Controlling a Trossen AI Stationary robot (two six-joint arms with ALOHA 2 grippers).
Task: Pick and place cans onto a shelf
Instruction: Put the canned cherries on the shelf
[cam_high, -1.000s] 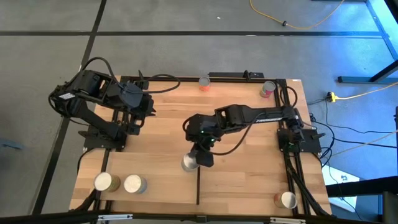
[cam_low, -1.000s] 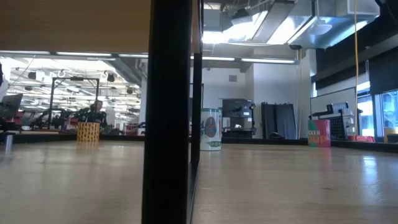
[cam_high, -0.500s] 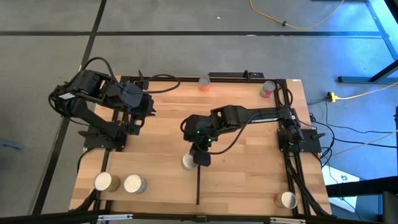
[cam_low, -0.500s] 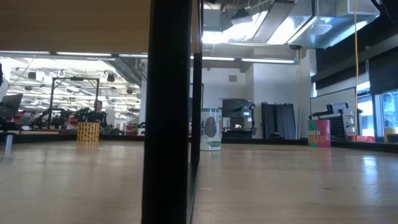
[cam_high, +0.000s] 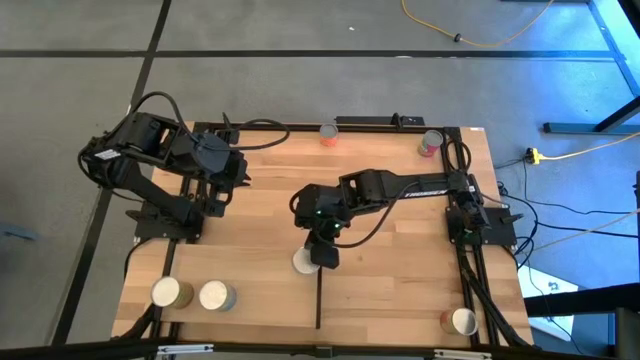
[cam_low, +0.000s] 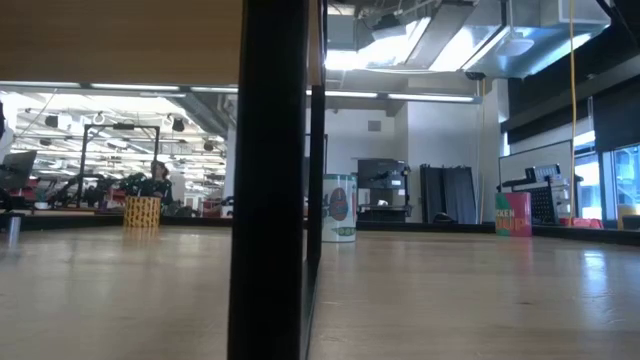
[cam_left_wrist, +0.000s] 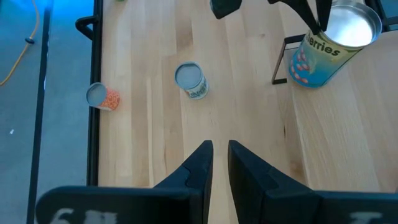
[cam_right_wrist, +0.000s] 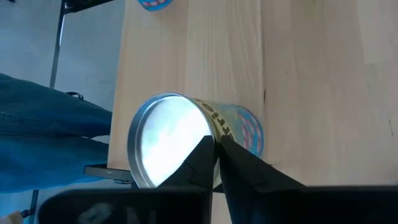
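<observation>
Around the plank-patterned wooden tabletop (cam_high: 260, 210) we see a grey floor (cam_high: 300, 90) crossed by dark lines. A yellow cable (cam_high: 470, 38) curls across it beyond the table's far edge, and a yellow plug (cam_high: 534, 155) lies off to the right among black cables (cam_high: 560, 235). Looking level across the table we see a room behind with ceiling lights (cam_low: 430, 97) and a person (cam_low: 157, 178) far off. Blue fabric (cam_right_wrist: 43, 137) shows beside the table edge.

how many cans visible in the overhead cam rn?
6. One under the right gripper mid-table, two at the near-left corner, one near-right, two along the far edge. More may be hidden under the arms.
</observation>
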